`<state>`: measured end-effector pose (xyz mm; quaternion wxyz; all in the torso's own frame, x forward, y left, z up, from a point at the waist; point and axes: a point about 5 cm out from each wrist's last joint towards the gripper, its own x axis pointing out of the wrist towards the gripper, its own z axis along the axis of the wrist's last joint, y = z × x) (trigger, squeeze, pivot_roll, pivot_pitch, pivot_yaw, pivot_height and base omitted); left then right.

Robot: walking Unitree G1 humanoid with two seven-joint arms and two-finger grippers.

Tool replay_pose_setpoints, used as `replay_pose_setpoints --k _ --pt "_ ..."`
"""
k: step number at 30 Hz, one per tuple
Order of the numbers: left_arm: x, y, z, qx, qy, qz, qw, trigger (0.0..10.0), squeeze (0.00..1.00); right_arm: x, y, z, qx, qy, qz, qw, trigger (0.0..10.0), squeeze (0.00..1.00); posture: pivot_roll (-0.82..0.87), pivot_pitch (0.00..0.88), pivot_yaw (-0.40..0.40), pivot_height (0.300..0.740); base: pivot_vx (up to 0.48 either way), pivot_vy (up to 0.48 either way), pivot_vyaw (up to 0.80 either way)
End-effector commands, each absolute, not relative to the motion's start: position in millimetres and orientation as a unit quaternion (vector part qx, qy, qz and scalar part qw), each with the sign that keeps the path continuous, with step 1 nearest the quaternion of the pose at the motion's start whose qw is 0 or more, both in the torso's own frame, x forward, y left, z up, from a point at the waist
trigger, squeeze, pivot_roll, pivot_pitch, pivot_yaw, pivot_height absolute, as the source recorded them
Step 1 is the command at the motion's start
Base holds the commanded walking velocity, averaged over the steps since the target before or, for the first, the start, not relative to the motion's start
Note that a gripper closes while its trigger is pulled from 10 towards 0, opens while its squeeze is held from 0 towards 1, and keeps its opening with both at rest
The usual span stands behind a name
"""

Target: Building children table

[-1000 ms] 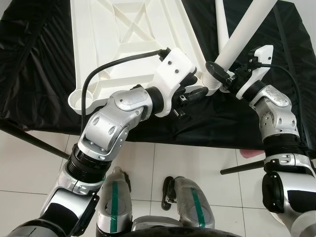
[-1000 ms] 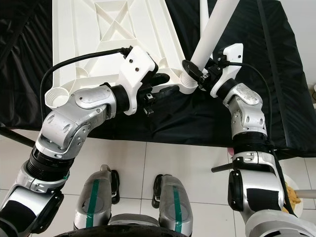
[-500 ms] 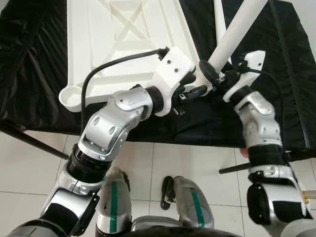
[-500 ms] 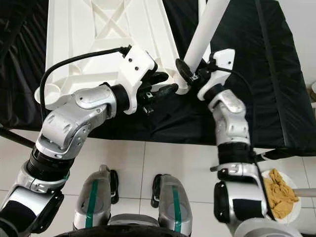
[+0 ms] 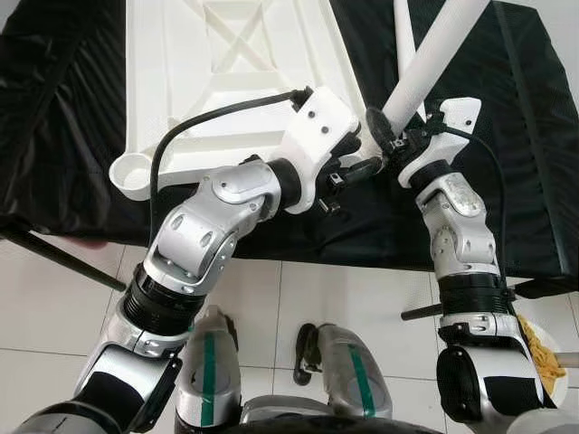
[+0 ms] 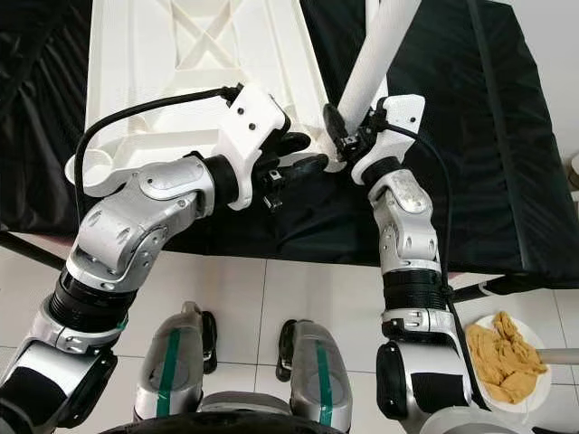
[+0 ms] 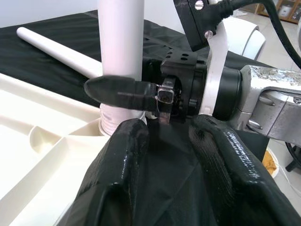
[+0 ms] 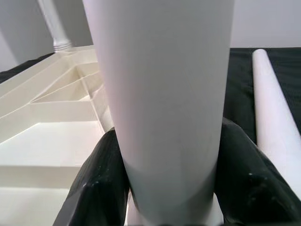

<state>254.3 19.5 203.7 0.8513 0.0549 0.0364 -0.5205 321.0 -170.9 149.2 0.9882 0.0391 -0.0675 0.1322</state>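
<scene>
Covering the desk [image 5: 81, 172] is a crumpled black glossy sheet [image 5: 63, 108], and on it lies an upturned white plastic children's tabletop [image 5: 226, 81] with moulded ribs crossing on its underside and round leg sockets at its corners; one empty socket [image 5: 133, 172] sits at the near left corner. At the near right corner a white cylindrical plastic table leg [image 5: 434, 54] stands tilted, its lower end at the corner socket. The right gripper [image 5: 389, 143] is clamped around the base of this leg, one black finger on each side, as the right wrist view shows with the tube pressed between the fingers [image 8: 101, 183]. The left gripper [image 5: 362, 167] reaches in just beside the same corner; its two black fingers [image 7: 117, 188] are spread apart with nothing between them, hovering low over the black sheet near the leg's foot and close to the right gripper's fingertip. A second loose white leg tube [image 7: 56, 54] lies flat on the black sheet beyond the standing one. In the right wrist view another white leg [image 8: 54, 23] stands upright at the tabletop's far corner. Below the desk edge runs a floor of pale square tiles [image 5: 54, 298], crossed by dark slanting desk supports [image 5: 63, 262]. On the floor to the right sits a white plate holding crumpled yellow-brown cloth [image 6: 502, 357].
</scene>
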Motion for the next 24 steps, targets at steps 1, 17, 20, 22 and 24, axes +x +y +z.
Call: replay_pose_setpoints --k 1,17,20,22,24 --pt "253.4 15.9 203.2 0.055 0.036 -0.529 0.846 10.0 0.0 321.5 -182.1 154.7 0.056 -0.079 0.093 0.991 10.0 0.0 0.06 0.002 -0.074 0.74 0.0 0.0 0.0" --pt "250.8 15.9 202.3 0.051 0.041 -0.531 0.845 10.0 0.0 310.5 -182.0 140.9 0.053 -0.059 -0.071 0.994 10.0 0.0 0.06 0.027 -0.074 0.74 0.0 0.0 0.0" --pt "250.3 15.9 202.1 0.05 0.043 -0.53 0.846 10.0 0.0 305.5 -168.0 137.3 0.054 -0.051 -0.094 0.993 10.0 0.0 0.06 0.036 -0.074 0.74 0.0 0.0 0.0" --pt "250.6 16.1 202.1 0.049 0.043 -0.529 0.846 10.0 0.0 304.6 -164.4 137.3 0.062 -0.05 -0.092 0.993 10.0 0.0 0.06 0.039 -0.075 0.74 0.0 0.0 0.0" --pt "250.7 16.1 202.1 0.049 0.043 -0.528 0.847 10.0 0.0 304.7 -164.2 137.4 0.063 -0.049 -0.092 0.993 10.0 0.0 0.06 0.039 -0.075 0.74 0.0 0.0 0.0"
